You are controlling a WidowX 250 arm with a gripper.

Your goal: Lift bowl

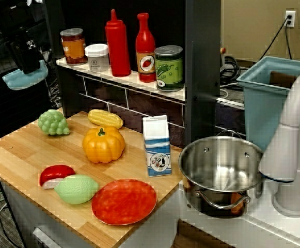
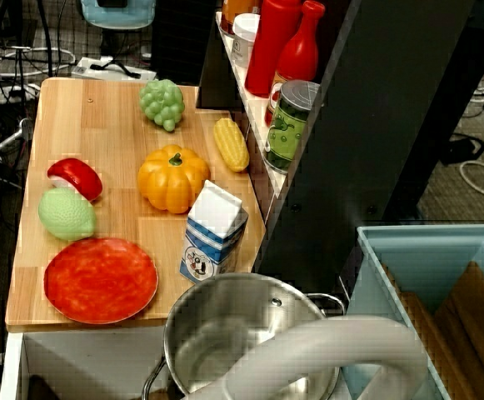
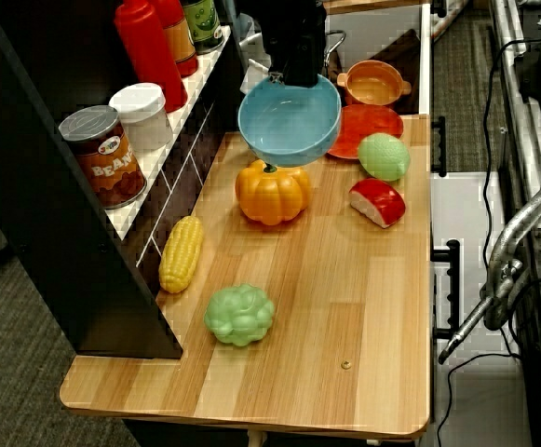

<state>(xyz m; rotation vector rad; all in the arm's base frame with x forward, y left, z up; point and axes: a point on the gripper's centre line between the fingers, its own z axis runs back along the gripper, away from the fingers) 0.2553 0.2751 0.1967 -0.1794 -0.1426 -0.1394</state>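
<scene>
Light-blue plastic, the bowl (image 3: 289, 119) hangs in the air clear of the wooden counter (image 3: 344, 307), held at its far rim by the black end effector (image 3: 296, 67), which is clamped on the bowl's edge. In the view from the counter's end the bowl floats just above the orange pumpkin (image 3: 272, 192), at about 12 o'clock from it, mouth up and tilted a little toward the camera. In the front view the bowl (image 1: 25, 77) sits high at 10 o'clock, beyond the counter's left edge, under the dark end effector (image 1: 27, 57). On the counter lie green grapes (image 3: 239, 315), a corn cob (image 3: 181, 252), a red slice (image 3: 378, 202), a pale green fruit (image 3: 384, 155) and the red-orange plate (image 3: 368, 130). The steel pot (image 1: 221, 173) stands at 3 o'clock beside the milk carton (image 1: 156, 145).
</scene>
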